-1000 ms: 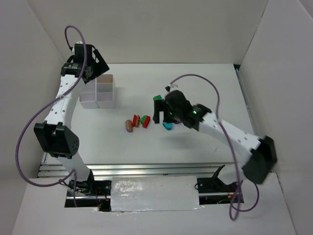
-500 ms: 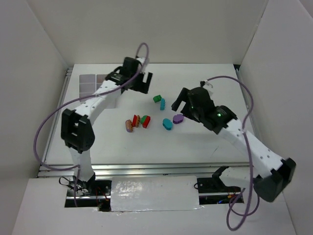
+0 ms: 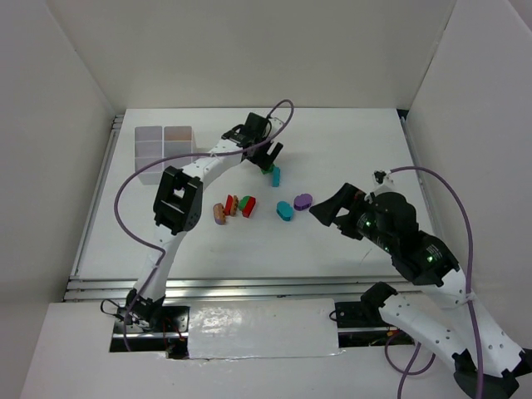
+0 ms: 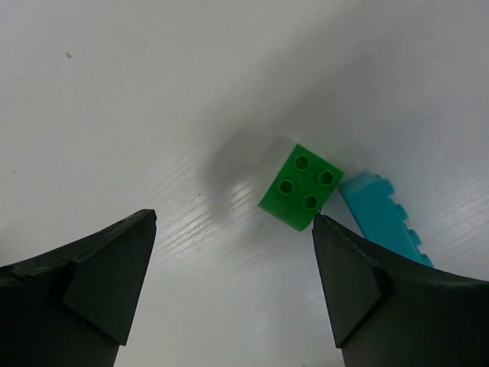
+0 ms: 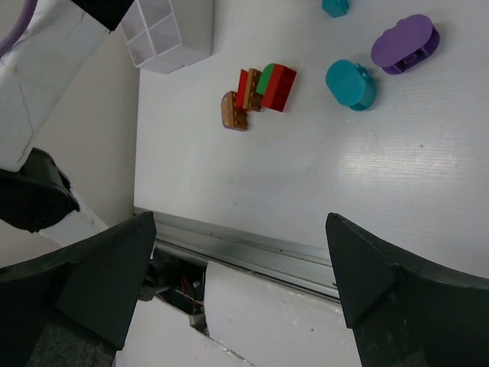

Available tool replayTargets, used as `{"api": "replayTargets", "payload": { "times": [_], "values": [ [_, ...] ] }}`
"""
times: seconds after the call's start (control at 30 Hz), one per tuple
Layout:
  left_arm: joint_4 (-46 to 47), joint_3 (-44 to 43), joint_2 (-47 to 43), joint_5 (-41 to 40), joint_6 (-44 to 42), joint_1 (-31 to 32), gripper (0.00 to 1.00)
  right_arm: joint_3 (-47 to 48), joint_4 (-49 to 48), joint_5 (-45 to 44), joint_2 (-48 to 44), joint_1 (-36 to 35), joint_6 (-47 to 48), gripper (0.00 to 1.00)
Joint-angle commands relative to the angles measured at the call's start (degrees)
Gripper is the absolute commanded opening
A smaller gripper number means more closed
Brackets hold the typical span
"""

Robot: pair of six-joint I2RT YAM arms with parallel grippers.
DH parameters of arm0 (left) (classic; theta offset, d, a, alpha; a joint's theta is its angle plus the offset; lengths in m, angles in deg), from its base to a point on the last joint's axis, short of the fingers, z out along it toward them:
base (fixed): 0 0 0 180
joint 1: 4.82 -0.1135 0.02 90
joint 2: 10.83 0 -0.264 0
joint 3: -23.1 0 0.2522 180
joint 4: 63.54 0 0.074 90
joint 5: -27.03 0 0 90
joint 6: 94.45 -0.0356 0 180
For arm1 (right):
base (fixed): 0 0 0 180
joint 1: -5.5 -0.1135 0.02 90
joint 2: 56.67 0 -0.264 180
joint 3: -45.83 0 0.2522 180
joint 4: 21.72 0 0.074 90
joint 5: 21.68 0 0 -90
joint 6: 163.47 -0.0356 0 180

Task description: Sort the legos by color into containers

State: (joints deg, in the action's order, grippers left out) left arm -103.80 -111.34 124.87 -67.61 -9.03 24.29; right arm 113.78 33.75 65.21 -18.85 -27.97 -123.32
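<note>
My left gripper [image 3: 264,160] is open at the far middle of the table, low over a green lego brick [image 4: 300,187]. In the left wrist view [image 4: 233,222] the green brick lies just beyond the right finger, with a teal brick [image 4: 382,218] touching it. The teal brick [image 3: 275,176] also shows from above. My right gripper [image 3: 327,209] is open and empty, raised right of the legos. A purple oval [image 3: 302,201], a teal oval [image 3: 285,210], a red and green cluster [image 3: 239,205] and a brown piece [image 3: 219,214] lie mid-table. The white divided tray [image 3: 165,152] stands at the far left.
In the right wrist view the tray [image 5: 172,34], the red and green cluster [image 5: 267,86], the brown piece [image 5: 233,112], the teal oval [image 5: 351,84] and the purple oval [image 5: 405,44] show below. A metal rail [image 3: 249,287] runs along the table's near edge. White walls enclose the table.
My left arm has swung from the tray at the far left to the green brick at the far middle. My right arm has drawn back from the legos toward the near right.
</note>
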Motion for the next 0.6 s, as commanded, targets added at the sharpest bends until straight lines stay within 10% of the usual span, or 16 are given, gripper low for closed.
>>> {"api": "replayTargets", "payload": {
  "times": [0.0,0.57],
  "values": [
    [3.7,0.8,0.3,-1.2,-1.1,-0.1,0.95,-2.2,0.7,1.9,-0.4,0.2,0.4,1.0],
    [2.2,0.7,3.2,6.1,-1.1,-0.1,0.9,-3.9,-3.7,2.9,4.2,0.3,1.0,1.0]
  ]
}}
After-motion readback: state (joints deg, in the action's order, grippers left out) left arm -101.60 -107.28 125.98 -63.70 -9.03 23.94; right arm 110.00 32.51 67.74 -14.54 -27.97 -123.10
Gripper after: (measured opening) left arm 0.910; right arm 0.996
